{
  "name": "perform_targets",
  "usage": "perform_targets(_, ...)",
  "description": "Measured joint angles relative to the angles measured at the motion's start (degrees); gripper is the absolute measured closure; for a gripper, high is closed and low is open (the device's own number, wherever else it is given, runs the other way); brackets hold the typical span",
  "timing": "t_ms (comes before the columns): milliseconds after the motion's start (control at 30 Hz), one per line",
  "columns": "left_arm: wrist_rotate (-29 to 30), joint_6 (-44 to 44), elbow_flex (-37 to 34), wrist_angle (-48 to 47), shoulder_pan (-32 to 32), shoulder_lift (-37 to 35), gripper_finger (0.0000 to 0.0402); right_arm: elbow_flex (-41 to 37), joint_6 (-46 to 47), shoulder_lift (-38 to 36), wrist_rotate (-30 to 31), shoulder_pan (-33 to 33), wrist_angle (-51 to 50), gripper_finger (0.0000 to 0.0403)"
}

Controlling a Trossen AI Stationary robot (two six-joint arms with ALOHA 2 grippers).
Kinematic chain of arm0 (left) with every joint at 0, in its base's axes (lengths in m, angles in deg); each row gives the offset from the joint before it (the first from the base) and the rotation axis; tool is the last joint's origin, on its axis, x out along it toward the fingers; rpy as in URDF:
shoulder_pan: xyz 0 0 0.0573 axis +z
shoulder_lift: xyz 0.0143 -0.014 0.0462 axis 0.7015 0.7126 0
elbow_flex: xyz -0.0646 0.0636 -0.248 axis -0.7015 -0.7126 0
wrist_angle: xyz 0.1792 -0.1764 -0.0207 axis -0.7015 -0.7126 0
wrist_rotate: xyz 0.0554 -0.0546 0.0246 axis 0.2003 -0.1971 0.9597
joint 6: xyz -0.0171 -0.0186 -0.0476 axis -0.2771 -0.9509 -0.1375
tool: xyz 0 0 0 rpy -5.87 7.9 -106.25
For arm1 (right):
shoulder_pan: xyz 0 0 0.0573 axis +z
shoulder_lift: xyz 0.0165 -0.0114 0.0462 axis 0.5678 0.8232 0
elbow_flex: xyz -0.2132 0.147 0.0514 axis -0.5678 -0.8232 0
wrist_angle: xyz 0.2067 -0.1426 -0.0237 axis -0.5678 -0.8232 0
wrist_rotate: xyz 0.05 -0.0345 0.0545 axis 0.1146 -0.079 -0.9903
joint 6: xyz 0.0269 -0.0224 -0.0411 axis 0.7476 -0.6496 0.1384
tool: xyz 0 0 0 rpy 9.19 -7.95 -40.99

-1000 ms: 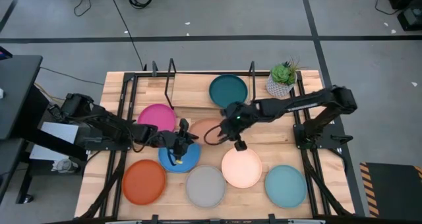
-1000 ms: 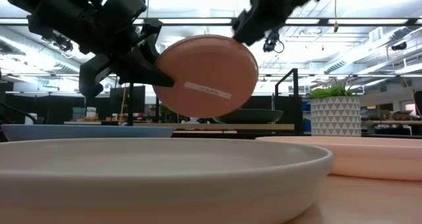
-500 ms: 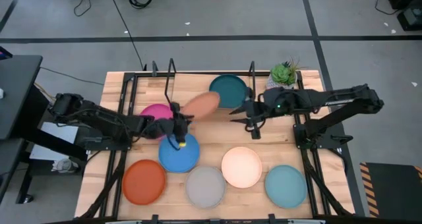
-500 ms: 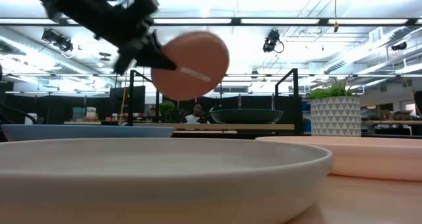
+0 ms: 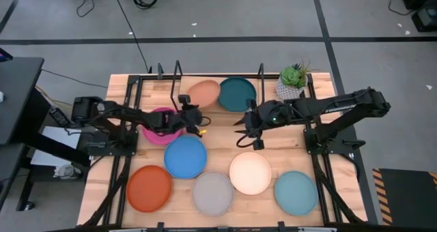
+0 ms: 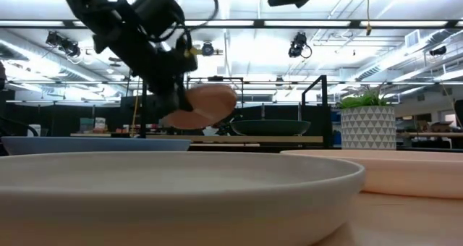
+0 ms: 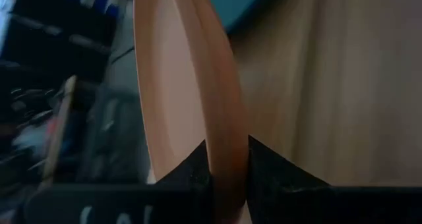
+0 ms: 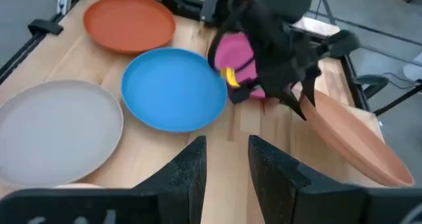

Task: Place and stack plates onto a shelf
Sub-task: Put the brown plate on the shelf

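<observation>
My left gripper (image 5: 193,109) is shut on the tan plate (image 5: 203,92), which hangs over the shelf (image 6: 253,139) at the table's far edge, just left of the dark teal plate (image 5: 237,94) lying on that shelf. My right gripper (image 5: 240,128) is open and holds nothing, hovering near the table's middle, to the near side of the teal plate. On the tabletop lie the pink plate (image 5: 160,126), partly under my left arm, and the blue (image 5: 185,156), orange (image 5: 149,187), grey (image 5: 213,192), cream (image 5: 250,172) and light blue (image 5: 295,192) plates. My left gripper (image 7: 227,178) pinches the tan plate's rim (image 7: 227,145) between its two fingers, one on the upper face and one on the underside. The fingers come from the table's left, slanting. The plate (image 6: 206,105) is tilted over the shelf; whether its far edge touches the plank I cannot tell.
Black hoop uprights (image 5: 179,71) (image 5: 261,71) stand on the shelf on either side of the two plates. A potted plant (image 5: 292,82) sits at the far right. Bare wood shows between the shelf and the near rows of plates, under my right gripper.
My left gripper has carried the tan plate from the table's middle toward the far edge, over the shelf, and tipped it from nearly upright to a flatter tilt. My right gripper has come off the plate, swung toward the right, then drifted back toward the middle.
</observation>
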Motion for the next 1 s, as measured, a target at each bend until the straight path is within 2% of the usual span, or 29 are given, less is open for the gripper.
perform_targets(100, 4.4, 1.2, 1.7, 0.1, 0.3, 2.6, 0.0336, 0.0, 0.0, 1.0, -0.6, 0.0, -0.8, 0.0285)
perform_targets(400, 2.9, 1.1, 2.8, -1.3, 0.3, 2.7, 0.0244, -1.1, 0.5, 0.7, -2.0, 0.1, -0.4, 0.0285)
perform_targets(500, 1.3, 0.8, 2.8, -0.9, 0.2, 2.1, 0.0227, -1.2, 0.6, 1.0, -2.1, 0.1, -1.0, 0.0285)
perform_targets(567, 0.2, 0.3, 2.8, -0.8, 0.2, 1.7, 0.0225, -1.2, 0.6, 1.2, -2.0, 0.1, -1.1, 0.0285)
perform_targets(767, -12.0, -3.8, 2.8, -1.2, 2.3, 1.8, 0.0229, -1.2, 0.6, 1.1, -3.5, 0.1, -0.6, 0.0285)
perform_targets(867, -12.0, -4.4, 2.8, -1.5, 2.6, 1.4, 0.0229, -1.2, 0.5, 1.1, -3.5, 0.1, -0.7, 0.0285)
perform_targets(1000, -7.2, -4.4, 2.8, -0.9, 2.8, 1.1, 0.0229, -1.2, 0.4, 1.1, -3.5, 0.1, -0.3, 0.0285)
